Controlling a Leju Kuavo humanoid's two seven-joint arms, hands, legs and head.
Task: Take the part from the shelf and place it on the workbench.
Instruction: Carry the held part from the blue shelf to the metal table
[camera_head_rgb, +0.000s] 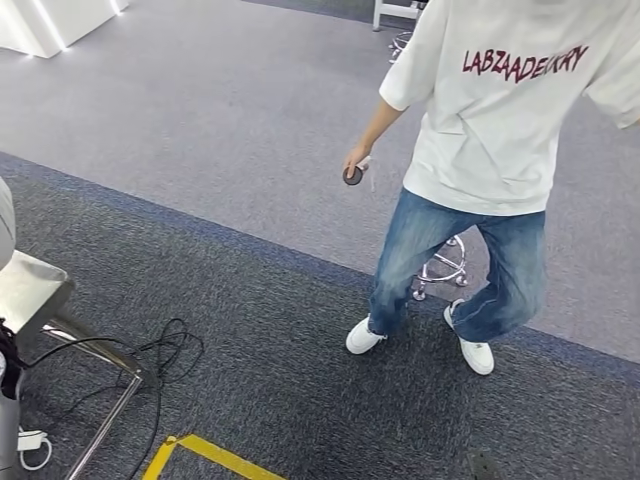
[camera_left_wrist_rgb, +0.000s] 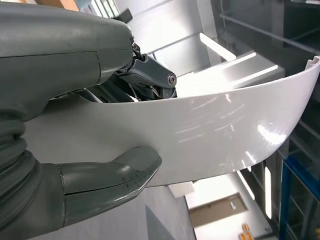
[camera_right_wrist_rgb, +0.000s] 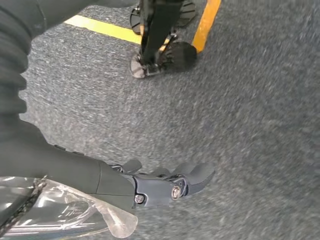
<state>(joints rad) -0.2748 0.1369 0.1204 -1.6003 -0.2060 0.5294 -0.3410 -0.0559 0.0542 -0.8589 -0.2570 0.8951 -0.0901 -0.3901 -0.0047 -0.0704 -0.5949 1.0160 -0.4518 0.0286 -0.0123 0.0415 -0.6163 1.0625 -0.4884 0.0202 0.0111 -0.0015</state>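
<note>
The part (camera_left_wrist_rgb: 226, 130) is a long, curved, glossy white panel. In the left wrist view my left hand (camera_left_wrist_rgb: 56, 65) holds it near one end, with the thick thumb (camera_left_wrist_rgb: 120, 172) pressed on its face and the darker fingers (camera_left_wrist_rgb: 151, 75) hooked over its far edge. The panel is up in the air, with ceiling lights behind it. In the right wrist view my right hand (camera_right_wrist_rgb: 158, 182) hangs over grey carpet with its fingers stretched out and nothing in them.
A person in a white T-shirt and jeans (camera_head_rgb: 490, 130) stands ahead to the right, holding a small dark object (camera_head_rgb: 353, 175), with a chrome stool base (camera_head_rgb: 441, 265) behind their legs. A metal frame (camera_head_rgb: 38, 290), black cables (camera_head_rgb: 158, 350) and yellow floor tape (camera_head_rgb: 211, 455) lie at the lower left.
</note>
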